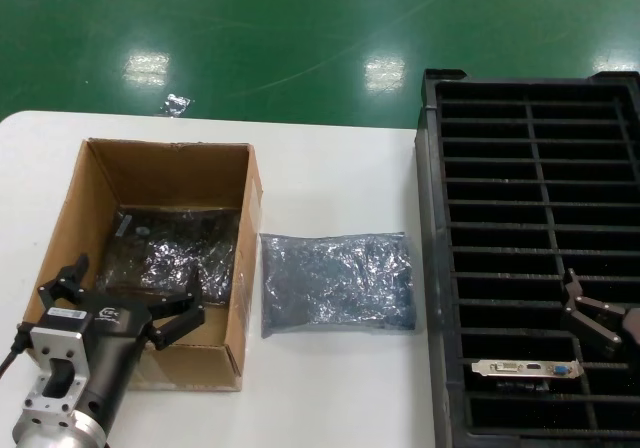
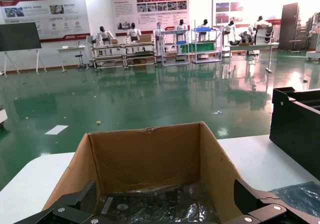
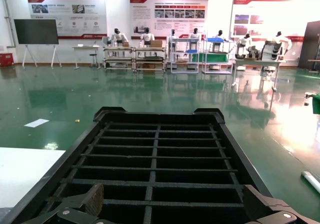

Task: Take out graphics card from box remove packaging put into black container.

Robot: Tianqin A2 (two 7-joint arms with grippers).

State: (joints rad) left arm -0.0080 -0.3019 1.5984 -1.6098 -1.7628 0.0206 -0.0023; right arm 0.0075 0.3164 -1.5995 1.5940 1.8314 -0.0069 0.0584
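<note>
One card (image 1: 525, 369) sat slotted in the tray (image 1: 432, 268); left gripper (image 1: 118, 300) hovered open over the box (image 1: 70, 208) at eight o'clock, right gripper (image 1: 592, 318) open — slippery bags (image 1: 175, 253) could slide free.

A brown box (image 1: 75, 223) of plain corrugated card is seen beyond the spread black jaws of the left gripper (image 1: 120, 303), with shiny dark bagged cards (image 1: 175, 253) inside. A crinkly grey-silver bag (image 1: 337, 280) is laid on the white table (image 1: 330, 158). Near the right gripper (image 1: 590, 313), a silver bracket with a blue port is shown on the card (image 1: 525, 369), in the black ribbed tray (image 1: 432, 268)
</note>
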